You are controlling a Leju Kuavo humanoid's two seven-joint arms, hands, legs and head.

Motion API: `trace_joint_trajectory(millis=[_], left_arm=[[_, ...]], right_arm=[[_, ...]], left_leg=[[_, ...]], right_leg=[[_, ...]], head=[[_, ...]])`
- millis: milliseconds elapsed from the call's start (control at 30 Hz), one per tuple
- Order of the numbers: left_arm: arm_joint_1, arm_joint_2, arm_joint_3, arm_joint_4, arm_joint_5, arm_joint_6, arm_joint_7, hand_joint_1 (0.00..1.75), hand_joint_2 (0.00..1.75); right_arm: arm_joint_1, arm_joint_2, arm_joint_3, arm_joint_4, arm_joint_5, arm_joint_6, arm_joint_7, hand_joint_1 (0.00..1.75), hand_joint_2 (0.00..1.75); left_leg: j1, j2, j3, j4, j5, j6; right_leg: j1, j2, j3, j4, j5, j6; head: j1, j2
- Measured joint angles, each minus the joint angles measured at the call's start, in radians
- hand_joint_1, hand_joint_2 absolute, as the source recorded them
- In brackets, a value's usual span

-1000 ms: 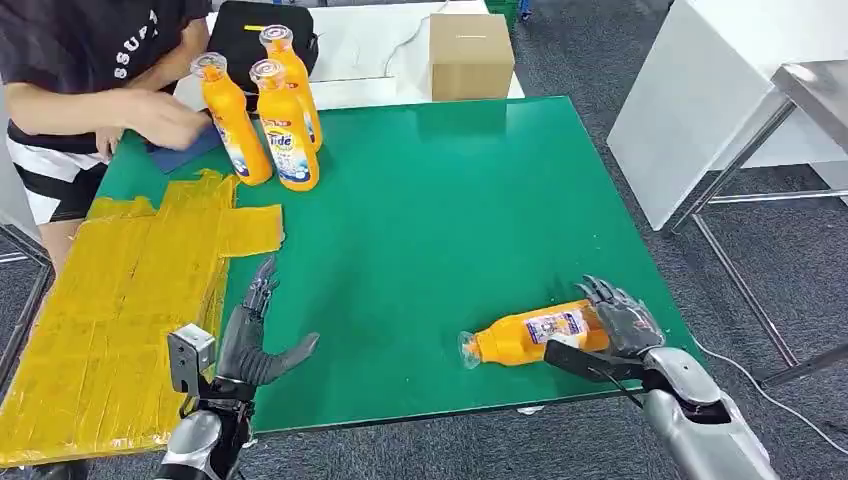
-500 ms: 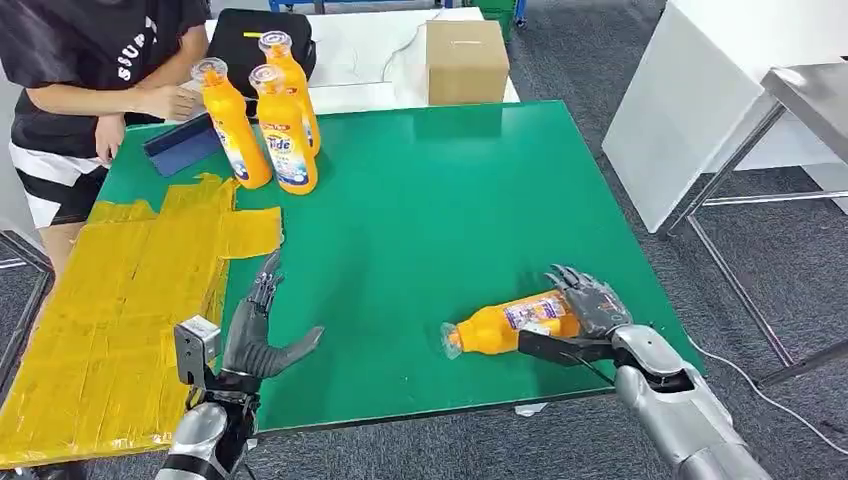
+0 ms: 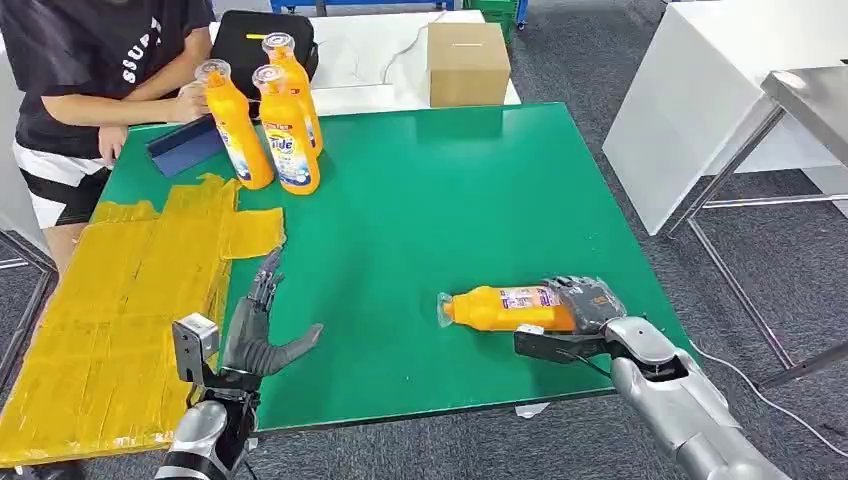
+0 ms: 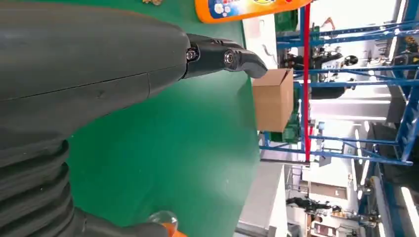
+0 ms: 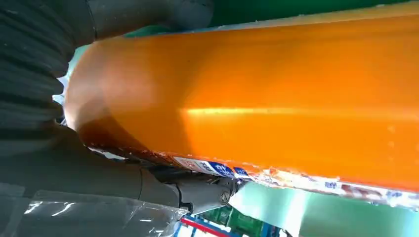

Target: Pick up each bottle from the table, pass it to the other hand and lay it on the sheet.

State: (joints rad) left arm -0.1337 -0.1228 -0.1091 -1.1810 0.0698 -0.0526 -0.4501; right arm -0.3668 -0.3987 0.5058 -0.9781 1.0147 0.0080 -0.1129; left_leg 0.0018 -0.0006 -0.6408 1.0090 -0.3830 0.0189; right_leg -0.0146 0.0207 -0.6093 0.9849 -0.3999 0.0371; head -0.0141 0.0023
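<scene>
The bottle [image 3: 505,308] lies on its side near the front right of the green worktop [image 3: 440,210], long axis running left–right, cap toward the left robot hand [image 3: 262,338]. The right robot hand [image 3: 572,315] is wrapped around its base end, fingers over the top, thumb underneath. The left robot hand waits spread and empty, well apart – beside the yellow sheet [image 3: 110,300]

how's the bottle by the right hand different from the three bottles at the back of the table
The bottle by the right hand lies on its side, while the three bottles at the back stand upright. It is alone and gripped by the right hand; the three stand clustered, untouched by the robot. All are orange with clear caps.
</scene>
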Motion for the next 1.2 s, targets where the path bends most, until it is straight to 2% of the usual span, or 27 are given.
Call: trace_joint_trajectory(millis=[67,500,800,1000,1200], left_arm=[[0.000,0.000,0.000,0.000,0.002,0.000,-0.002,0.00,1.75],[-0.002,0.000,0.000,0.000,0.003,0.000,-0.002,0.00,1.75],[-0.004,0.000,-0.004,0.000,-0.006,-0.007,0.005,0.00,1.75],[-0.008,0.004,-0.026,-0.001,-0.024,-0.065,0.022,0.00,1.75],[-0.064,0.019,-0.115,0.001,0.012,-0.215,0.079,0.00,1.75]], right_arm=[[-0.006,-0.001,0.006,0.003,-0.002,-0.001,0.000,1.75,1.75],[-0.019,-0.005,0.024,0.013,-0.002,-0.002,-0.001,1.75,1.75],[0.015,0.039,-0.010,0.011,-0.039,-0.156,0.008,1.75,1.75],[0.054,0.119,-0.097,-0.015,-0.242,-0.211,-0.099,1.75,1.75],[0.069,0.279,-0.204,-0.045,-0.545,-0.193,-0.264,1.75,1.75]], left_leg=[[0.000,0.000,0.000,0.000,0.000,0.000],[0.000,0.000,0.000,0.000,-0.001,0.000],[0.000,-0.001,-0.002,0.000,-0.001,0.000],[0.001,-0.002,-0.005,0.000,-0.001,-0.001],[0.002,-0.003,-0.012,0.000,0.002,-0.003]], right_leg=[[0.000,0.000,0.006,0.000,0.000,0.001],[0.000,0.000,0.006,0.000,-0.001,0.001],[0.000,0.000,0.005,0.000,0.000,0.001],[0.001,0.000,0.003,0.000,0.000,0.001],[0.001,-0.002,-0.003,0.001,0.000,0.001]], head=[[0.000,0.000],[0.000,0.000],[0.000,0.000],[0.000,0.000],[0.000,0.000]])
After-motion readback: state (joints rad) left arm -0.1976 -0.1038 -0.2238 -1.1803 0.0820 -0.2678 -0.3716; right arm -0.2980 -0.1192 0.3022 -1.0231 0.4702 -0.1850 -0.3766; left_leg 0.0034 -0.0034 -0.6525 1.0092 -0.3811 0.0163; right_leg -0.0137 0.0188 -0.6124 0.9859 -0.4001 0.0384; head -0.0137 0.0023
